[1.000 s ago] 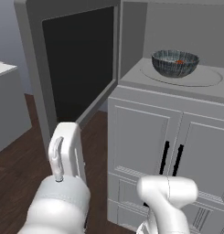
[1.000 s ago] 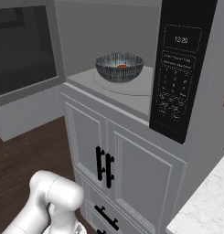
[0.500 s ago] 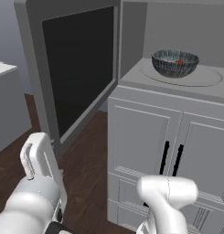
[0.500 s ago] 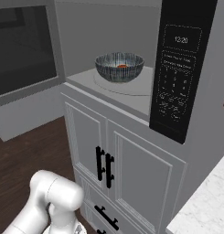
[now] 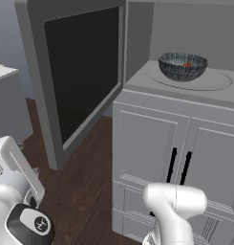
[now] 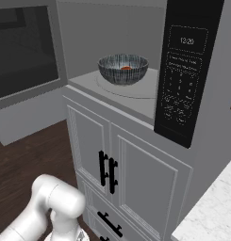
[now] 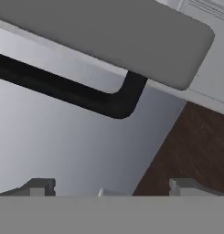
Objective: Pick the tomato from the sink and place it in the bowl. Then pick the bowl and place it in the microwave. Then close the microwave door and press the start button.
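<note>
swinging lower and leftward since a second ago, the white arm's two-finger gripper faces a dark bar handle, jaws wide and empty. the flat grey-framed microwave door stands upright, open leftward. the red-orange tomato sits in the streaked grey-blue bowl on the microwave turntable.

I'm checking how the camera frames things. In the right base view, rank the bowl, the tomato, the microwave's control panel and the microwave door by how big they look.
1. microwave door, though cut off by the frame edge
2. control panel, not far behind
3. bowl
4. tomato, a small speck inside the bowl
</note>
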### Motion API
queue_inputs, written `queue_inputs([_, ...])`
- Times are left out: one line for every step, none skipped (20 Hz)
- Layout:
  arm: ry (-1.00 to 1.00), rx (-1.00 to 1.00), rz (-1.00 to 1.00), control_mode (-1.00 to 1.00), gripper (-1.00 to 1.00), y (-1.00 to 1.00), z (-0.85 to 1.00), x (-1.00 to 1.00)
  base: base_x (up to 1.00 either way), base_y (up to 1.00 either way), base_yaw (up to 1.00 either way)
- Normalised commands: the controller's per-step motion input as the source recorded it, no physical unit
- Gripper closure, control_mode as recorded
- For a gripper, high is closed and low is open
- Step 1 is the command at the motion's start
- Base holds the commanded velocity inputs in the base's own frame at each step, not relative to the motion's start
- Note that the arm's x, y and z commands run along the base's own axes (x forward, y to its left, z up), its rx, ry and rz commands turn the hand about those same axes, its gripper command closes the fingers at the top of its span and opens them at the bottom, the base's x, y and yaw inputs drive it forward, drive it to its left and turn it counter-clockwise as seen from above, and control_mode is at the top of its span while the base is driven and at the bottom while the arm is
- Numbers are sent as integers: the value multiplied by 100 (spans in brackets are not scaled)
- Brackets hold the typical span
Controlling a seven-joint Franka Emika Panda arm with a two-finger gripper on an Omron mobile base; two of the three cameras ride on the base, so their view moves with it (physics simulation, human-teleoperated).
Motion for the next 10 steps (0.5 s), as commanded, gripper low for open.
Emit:
queue_inputs([3, 0, -3, -100, -100, 88, -42, 91, 0, 0, 0])
queue_inputs([2, 0, -5, -100, -100, 49, -31, 86, 0, 0, 0])
queue_inputs([2, 0, -13, -100, -100, 26, -29, 89, 0, 0, 0])
queue_inputs([0, 0, -13, -100, -100, 4, -21, 83, 0, 0, 0])
queue_inputs([0, 0, -11, -100, -100, 0, 0, 54, 0, 0, 0])
queue_inputs([-3, 0, -11, -100, -100, -10, 0, 34, 0, 0, 0])
queue_inputs([-6, 0, -9, -100, -100, -24, 0, 21, 0, 0, 0])
queue_inputs([-11, 1, -7, -100, -100, -38, 5, 11, 0, 0, 0])
queue_inputs([-11, 4, -5, -100, -100, -51, 15, 0, 0, 0, 0])
queue_inputs([-11, 7, -4, -100, -100, -61, 18, 0, 0, 0, 0])
